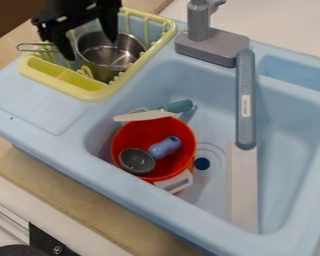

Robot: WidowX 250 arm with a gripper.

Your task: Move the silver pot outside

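At the upper left, my black gripper hangs over the yellow dish rack, its two fingers apart. One finger is at the left side of the silver pot, near its handle, and the other comes down over the pot's opening. The pot sits inside the yellow rack, its opening facing up and its wire handle pointing left over the rack's edge. Whether a finger touches the pot, I cannot tell.
Right of the rack is the blue sink, holding a red pot with a blue-handled ladle and a white knife with a teal handle. A grey faucet stands at the basin's edge. Wooden counter runs along the front.
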